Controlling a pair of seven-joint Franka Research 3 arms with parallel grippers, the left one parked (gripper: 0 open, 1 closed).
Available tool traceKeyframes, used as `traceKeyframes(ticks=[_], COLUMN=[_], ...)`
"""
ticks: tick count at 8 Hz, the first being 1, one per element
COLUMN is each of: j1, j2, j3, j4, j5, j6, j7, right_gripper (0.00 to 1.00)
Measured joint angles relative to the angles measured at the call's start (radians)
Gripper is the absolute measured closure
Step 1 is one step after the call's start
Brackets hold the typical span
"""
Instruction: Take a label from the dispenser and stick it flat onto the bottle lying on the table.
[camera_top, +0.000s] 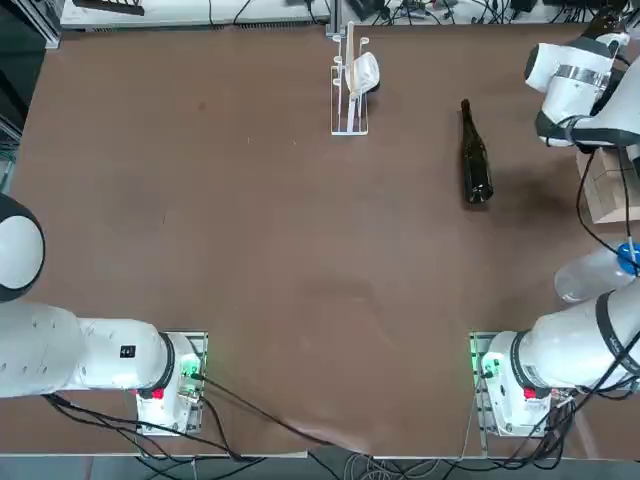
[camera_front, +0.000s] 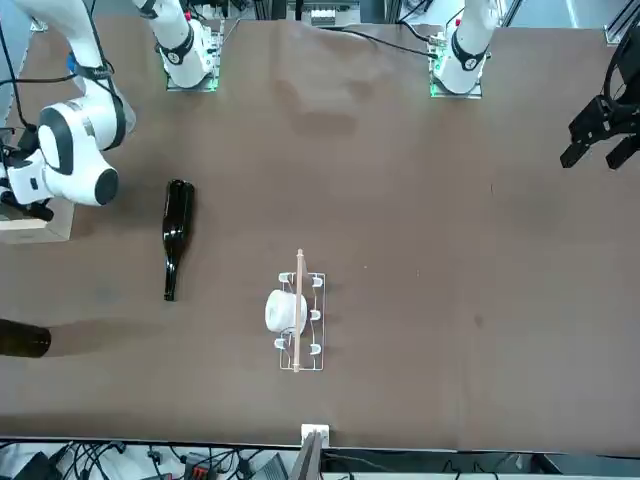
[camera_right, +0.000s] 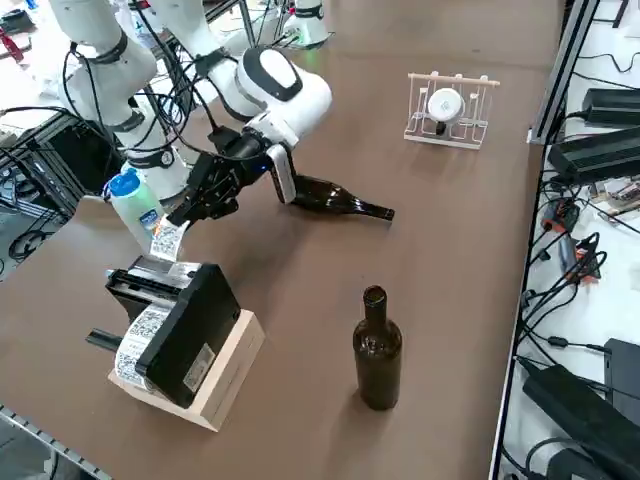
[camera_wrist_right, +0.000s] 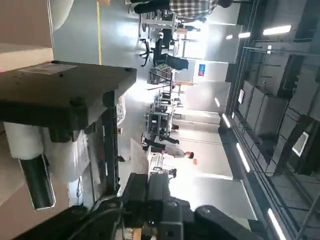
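Note:
The dark wine bottle (camera_top: 475, 160) (camera_right: 335, 198) lies on the brown table, neck pointing away from the robot. At the table's right edge a black label dispenser (camera_right: 185, 320) (camera_wrist_right: 60, 95) sits on a wooden block. A white printed label (camera_right: 168, 240) stands up from its top slot. My right gripper (camera_right: 190, 212) hangs right at that label's upper end, between the dispenser and the lying bottle. A clear plastic frame (camera_top: 350, 85) (camera_right: 450, 105) holding a white cup stands at the far middle of the table.
A clear plastic bottle with a blue cap (camera_right: 135, 205) stands close behind my gripper. A second dark bottle (camera_right: 377, 350) stands upright near the far right corner. A strip of printed labels (camera_right: 135, 345) hangs down the dispenser's front. Cables run along the table's far side.

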Motion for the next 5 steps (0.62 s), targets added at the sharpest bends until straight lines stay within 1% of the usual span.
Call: traceKeyframes(ticks=[2, 3, 5], j1=[0.012, 0.038, 0.119], j2=[-0.025, -0.028, -0.026], j3=[0.001, 0.003, 0.007], j4=[0.030, 0.064, 0.154], j5=[0.053, 0.114, 0.263], j6=[-0.010, -0.022, -0.058], j7=[-0.046, -0.067, -0.117], right_gripper=[0.99, 0.99, 0.99])
